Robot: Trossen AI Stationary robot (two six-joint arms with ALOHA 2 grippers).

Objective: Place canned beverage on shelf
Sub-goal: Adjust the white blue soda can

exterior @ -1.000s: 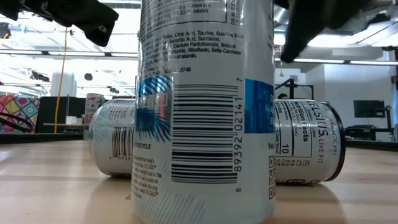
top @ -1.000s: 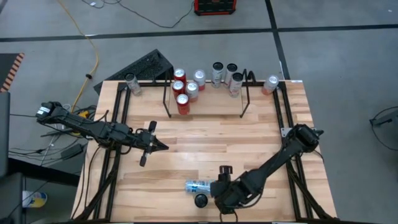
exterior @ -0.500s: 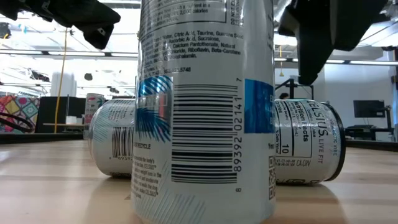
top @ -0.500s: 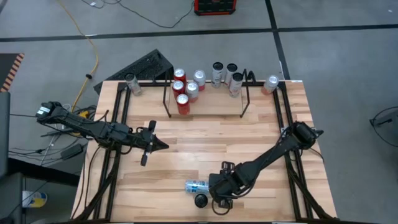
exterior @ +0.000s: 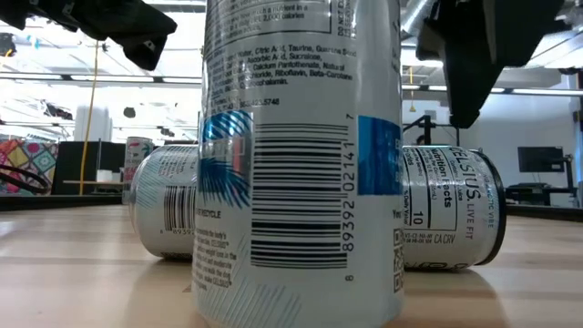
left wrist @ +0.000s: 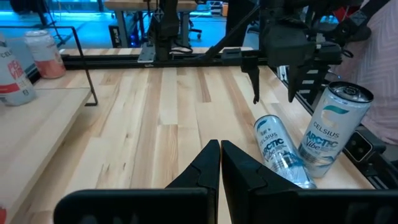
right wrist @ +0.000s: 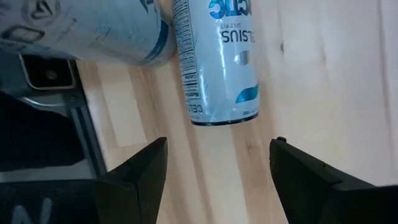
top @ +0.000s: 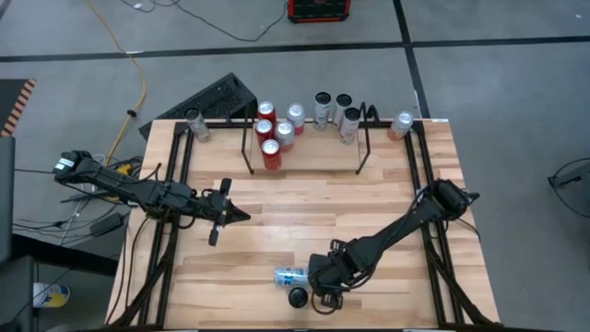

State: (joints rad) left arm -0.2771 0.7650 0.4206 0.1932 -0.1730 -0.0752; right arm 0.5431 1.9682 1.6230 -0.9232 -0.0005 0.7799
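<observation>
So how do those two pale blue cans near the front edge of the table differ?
The lying can rests on its side on the table; the upright can stands on its base beside it, closer to the table's edge. The right end effector hovers open above the lying can. Both carry the same pale blue Celsius design.

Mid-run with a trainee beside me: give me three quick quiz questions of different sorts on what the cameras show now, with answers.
1. True or false: the right gripper is open above the lying can.
2. Which holds more cans, the shelf or the table's near edge? A) shelf B) near edge
3. Fill in: the left gripper is ____.

Key: 1 true; 2 A; 3 shut.
</observation>
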